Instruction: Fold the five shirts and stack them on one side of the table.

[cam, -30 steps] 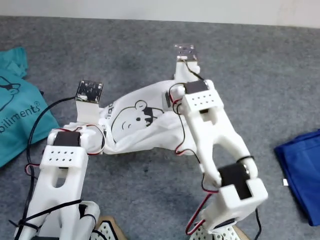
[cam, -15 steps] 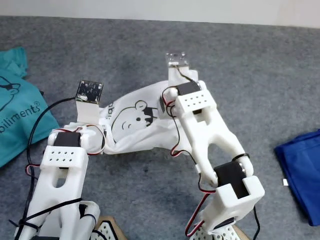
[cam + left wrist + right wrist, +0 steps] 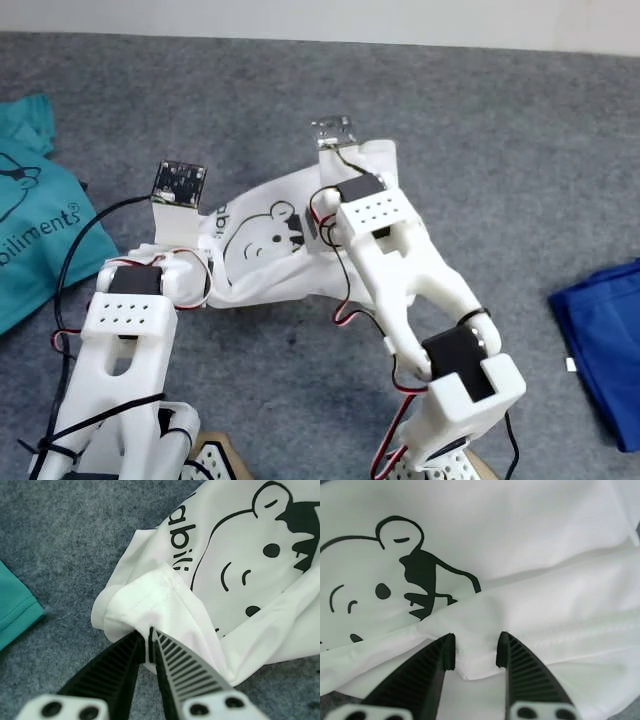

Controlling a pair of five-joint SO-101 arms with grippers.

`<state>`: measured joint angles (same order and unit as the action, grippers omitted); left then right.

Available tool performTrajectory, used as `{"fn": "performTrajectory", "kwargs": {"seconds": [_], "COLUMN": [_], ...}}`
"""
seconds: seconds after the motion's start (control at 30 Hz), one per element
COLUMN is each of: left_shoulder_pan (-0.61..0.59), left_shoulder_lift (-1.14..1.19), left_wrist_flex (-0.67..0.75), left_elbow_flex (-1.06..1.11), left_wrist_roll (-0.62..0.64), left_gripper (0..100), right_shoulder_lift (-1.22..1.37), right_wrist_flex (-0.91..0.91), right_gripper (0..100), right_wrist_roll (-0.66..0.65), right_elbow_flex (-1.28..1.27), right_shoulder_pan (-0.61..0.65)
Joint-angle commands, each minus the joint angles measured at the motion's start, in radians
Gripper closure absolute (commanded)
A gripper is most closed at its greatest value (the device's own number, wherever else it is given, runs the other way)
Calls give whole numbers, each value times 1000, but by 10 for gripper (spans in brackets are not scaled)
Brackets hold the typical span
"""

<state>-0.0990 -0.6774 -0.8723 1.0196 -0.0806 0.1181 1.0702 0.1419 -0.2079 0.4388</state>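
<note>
Your left gripper [image 3: 151, 642] pinches a hem of the white bear-print shirt [image 3: 262, 262], bunched at centre of the grey table [image 3: 500, 130], w/ your right gripper [image 3: 476, 652], jaws apart, astride a fold

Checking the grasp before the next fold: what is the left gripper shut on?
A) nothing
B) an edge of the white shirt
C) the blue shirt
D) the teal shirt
B: the left wrist view shows the left gripper pinching a folded edge of the white shirt.
</note>
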Motion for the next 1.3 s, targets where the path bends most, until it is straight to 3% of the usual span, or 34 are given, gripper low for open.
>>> {"fn": "performTrajectory", "kwargs": {"seconds": [0.0,0.17,0.33,0.67,0.93,1.17,1.27], "left_shoulder_pan": [-15,-15,-15,-15,-15,-15,-31], "left_shoulder_lift": [-4,-4,-4,-4,-4,-12,-16], "left_wrist_flex": [20,20,20,20,18,64,180], "left_elbow_flex": [-2,-2,-2,-2,-2,-7,-10], "left_wrist_roll": [5,5,5,5,5,12,135], "left_gripper": [994,994,994,994,994,994,994], "right_shoulder_lift": [-71,-68,-62,65,116,111,96], "right_wrist_flex": [33,51,51,13,-42,12,90], "right_gripper": [849,848,770,768,995,991,991], "right_wrist_roll": [-17,-17,-17,-38,-32,-31,-31], "right_elbow_flex": [10,8,2,13,22,107,205], "right_shoulder_pan": [5,12,39,53,5,-91,-120]}}
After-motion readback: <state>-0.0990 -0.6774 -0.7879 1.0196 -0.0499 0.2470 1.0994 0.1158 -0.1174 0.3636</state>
